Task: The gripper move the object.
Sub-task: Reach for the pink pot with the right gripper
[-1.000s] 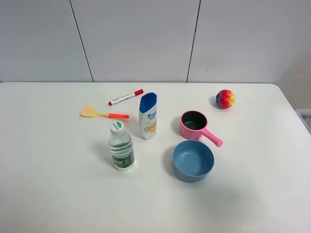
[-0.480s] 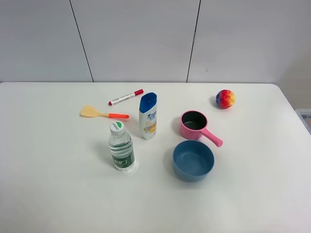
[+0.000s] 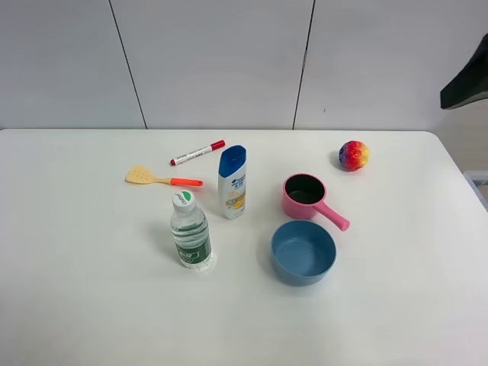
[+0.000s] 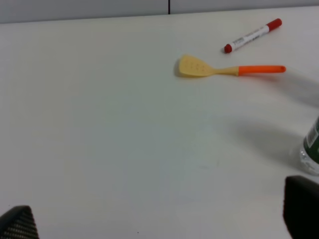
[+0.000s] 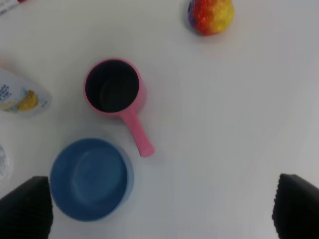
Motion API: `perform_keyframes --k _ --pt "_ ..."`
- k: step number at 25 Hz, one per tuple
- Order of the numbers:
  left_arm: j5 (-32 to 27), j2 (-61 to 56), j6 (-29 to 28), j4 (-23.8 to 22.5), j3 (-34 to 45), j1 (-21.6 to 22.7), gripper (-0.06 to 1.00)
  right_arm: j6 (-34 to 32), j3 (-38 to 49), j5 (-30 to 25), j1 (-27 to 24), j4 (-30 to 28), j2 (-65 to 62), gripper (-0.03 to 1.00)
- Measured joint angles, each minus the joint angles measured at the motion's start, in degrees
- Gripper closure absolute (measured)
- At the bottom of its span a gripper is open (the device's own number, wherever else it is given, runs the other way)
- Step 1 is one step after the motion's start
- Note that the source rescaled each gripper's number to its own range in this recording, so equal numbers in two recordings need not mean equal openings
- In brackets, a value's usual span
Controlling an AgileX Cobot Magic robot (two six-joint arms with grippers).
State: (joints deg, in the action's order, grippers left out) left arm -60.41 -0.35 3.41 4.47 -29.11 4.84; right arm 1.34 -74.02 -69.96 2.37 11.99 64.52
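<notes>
So, starting with the left gripper: its fingers are spread wide with nothing held. Only a spatula, a marker and a bit of bottle are seen ahead of them, no pan. The pink saucepan is sat upright on the counter, just beside the blue bowl, with its handle slanted out toward the right arm's side. The right gripper is released too and held up high. The pan is found below and ahead of its fingers, a bit leftward, so the right arm is reckoned nearer. The handle's line would need matching.
</notes>
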Motion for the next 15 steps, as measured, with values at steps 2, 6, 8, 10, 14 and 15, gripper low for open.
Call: perform_keyframes --k 2,6,8,10,14,15 --pt "0.0 0.0 0.0 0.0 0.0 0.0 -0.06 0.5 -0.1 0.0 0.0 0.1 2.9 -0.03" --pt "0.0 0.0 0.0 0.0 0.0 0.0 -0.06 0.5 -0.1 0.0 0.0 0.2 8.1 -0.03" --pt "0.0 0.0 0.0 0.0 0.0 0.0 -0.06 0.5 -0.1 0.0 0.0 0.1 10.4 -0.03" --pt "0.0 0.0 0.0 0.0 0.0 0.0 -0.06 0.5 -0.1 0.1 0.0 0.1 12.9 -0.03" --pt "0.0 0.0 0.0 0.0 0.0 0.0 -0.06 0.4 -0.1 2.0 0.0 -0.1 16.6 -0.03" --pt "0.0 0.0 0.0 0.0 0.0 0.0 -0.06 0.4 -0.4 2.4 0.0 -0.1 18.1 -0.03"
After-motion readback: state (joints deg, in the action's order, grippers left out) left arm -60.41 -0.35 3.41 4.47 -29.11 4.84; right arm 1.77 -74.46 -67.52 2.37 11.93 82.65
